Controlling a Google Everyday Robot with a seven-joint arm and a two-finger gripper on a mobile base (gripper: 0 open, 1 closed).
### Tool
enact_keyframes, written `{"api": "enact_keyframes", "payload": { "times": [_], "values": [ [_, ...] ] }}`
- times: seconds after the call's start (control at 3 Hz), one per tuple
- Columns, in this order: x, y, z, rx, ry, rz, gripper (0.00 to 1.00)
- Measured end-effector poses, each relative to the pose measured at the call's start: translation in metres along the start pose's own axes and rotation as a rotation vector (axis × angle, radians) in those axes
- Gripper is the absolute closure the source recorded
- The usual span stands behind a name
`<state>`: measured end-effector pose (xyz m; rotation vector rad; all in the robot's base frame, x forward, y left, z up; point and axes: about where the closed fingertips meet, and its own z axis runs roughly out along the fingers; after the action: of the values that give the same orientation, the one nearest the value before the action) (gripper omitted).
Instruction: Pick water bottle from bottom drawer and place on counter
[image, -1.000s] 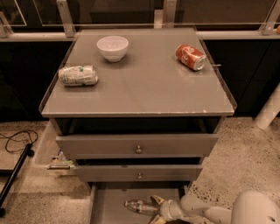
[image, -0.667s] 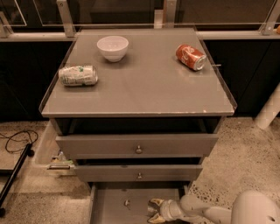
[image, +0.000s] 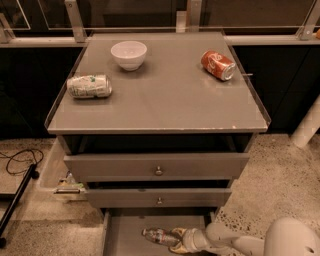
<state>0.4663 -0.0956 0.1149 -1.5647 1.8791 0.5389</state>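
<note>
Gripper (image: 179, 240) at 6 o'clock, at the 3 o'clock end of the water bottle (image: 157, 235), which lies in the bottom drawer (image: 125, 236); hold can't tell. Risk: crinkly bottle slips out, or clips the upper drawers (image: 157, 167) at 12 o'clock en route to the counter (image: 165, 102).

Arm (image: 235, 242) extended low from the right, seemingly near horizontal. Gripper (image: 179, 240) sat at bottom centre of view, pointing left.
</note>
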Motion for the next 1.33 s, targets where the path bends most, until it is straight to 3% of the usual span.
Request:
{"api": "enact_keyframes", "payload": {
  "times": [0.33, 1.0, 1.33],
  "values": [
    [0.0, 0.0, 0.0, 0.0, 0.0, 0.0, 1.0],
    [-0.004, 0.003, -0.017, 0.016, -0.016, -0.007, 1.0],
    [-0.006, 0.004, -0.049, 0.06, -0.047, -0.012, 1.0]
  ]
}}
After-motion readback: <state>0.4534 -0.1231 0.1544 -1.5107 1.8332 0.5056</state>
